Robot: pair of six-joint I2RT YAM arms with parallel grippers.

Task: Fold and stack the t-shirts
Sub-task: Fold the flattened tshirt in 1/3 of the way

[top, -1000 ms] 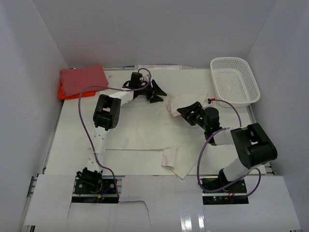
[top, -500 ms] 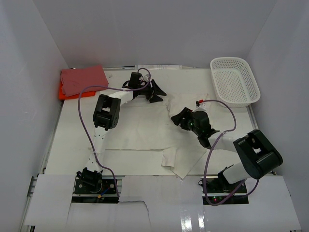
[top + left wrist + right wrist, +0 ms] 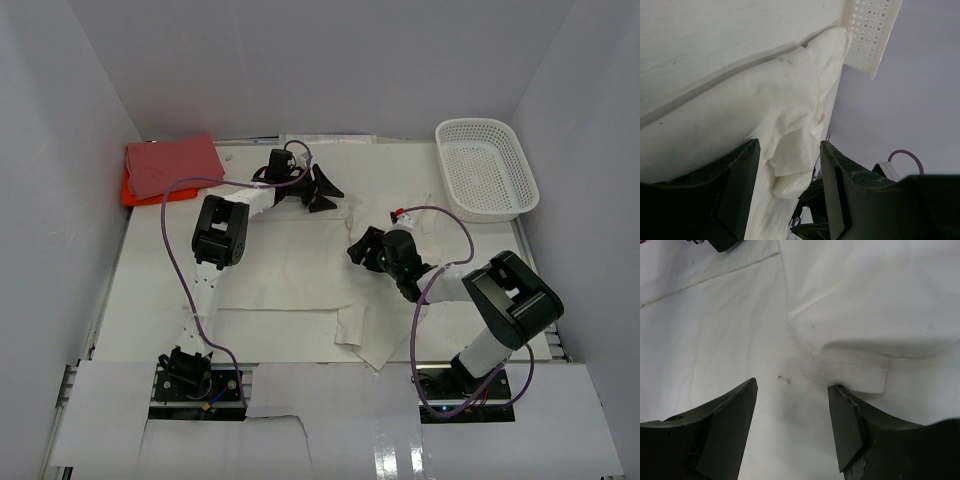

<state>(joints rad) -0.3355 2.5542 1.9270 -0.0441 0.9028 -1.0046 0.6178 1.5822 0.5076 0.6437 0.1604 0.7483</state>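
Note:
The cream t-shirt (image 3: 300, 285) lies spread and rumpled over the table, with a bunched fold (image 3: 395, 212) at the middle right. The dusty pink-red t-shirt (image 3: 172, 162) lies folded at the back left on the bright orange one (image 3: 128, 190). My left gripper (image 3: 325, 197) is open and empty, low at the shirt's back edge; its wrist view shows it (image 3: 788, 145) facing a cream cloth bunch (image 3: 790, 95). My right gripper (image 3: 358, 247) is open beside the bunched fold. In its wrist view it (image 3: 792, 387) hovers over flat cloth, its right finger (image 3: 847, 430) touching a folded hem (image 3: 855, 372).
A white plastic mesh basket (image 3: 487, 167) stands at the back right; its rim (image 3: 867, 30) shows in the left wrist view. White walls close in the table on three sides. A loose flap of cloth (image 3: 375, 335) lies near the front right.
My right gripper has swung left and down a short way along the bunched fold's front left edge. The left arm has not moved.

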